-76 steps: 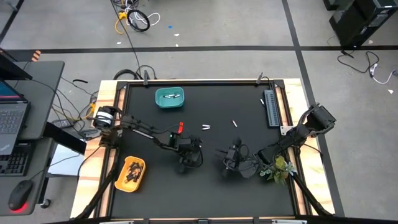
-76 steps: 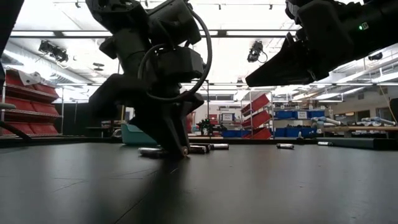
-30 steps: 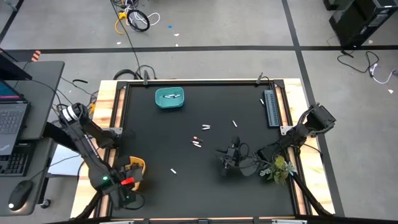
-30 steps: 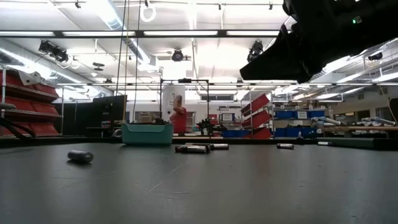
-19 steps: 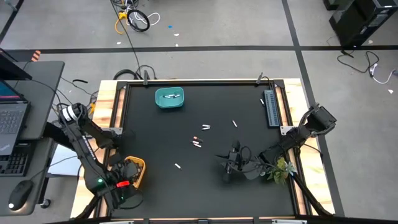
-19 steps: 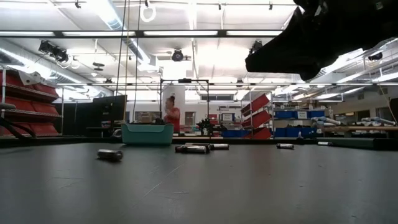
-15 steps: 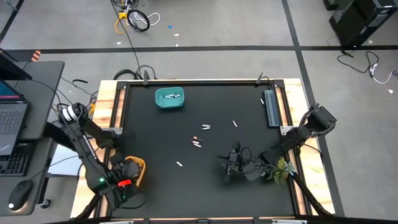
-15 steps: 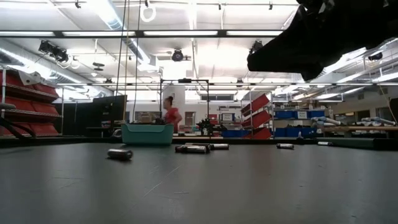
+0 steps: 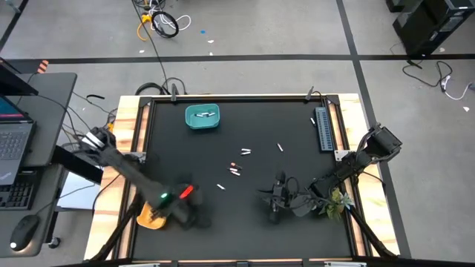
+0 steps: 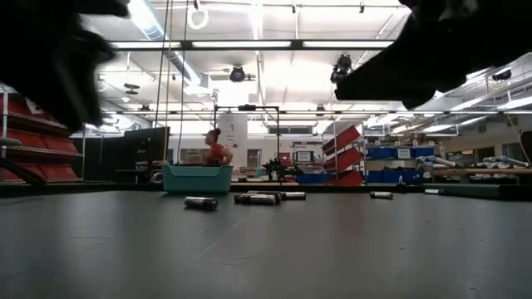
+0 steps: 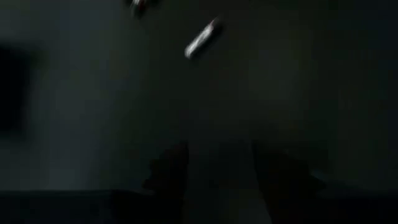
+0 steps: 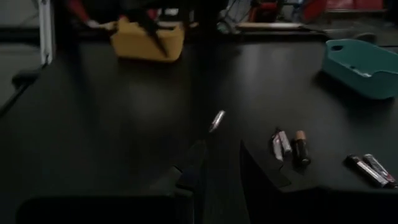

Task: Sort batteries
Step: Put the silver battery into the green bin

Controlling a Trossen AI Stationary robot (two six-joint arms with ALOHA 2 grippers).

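Showing L fingers (image 11: 168, 171) apart w/ nothing held; R fingers (image 12: 193, 165) apart, empty.

A matte black table top (image 9: 245, 215) sits in a pale wooden frame (image 9: 128, 130). At eleven o'clock is a teal plastic bin (image 9: 202, 117) with whitish-silver batteries (image 9: 205, 114); at eight o'clock a yellow plastic bin (image 9: 151, 217); at two o'clock a grey ribbed strip (image 9: 323, 127). Silver and red-dark loose batteries (image 9: 235, 169) lie centrally.
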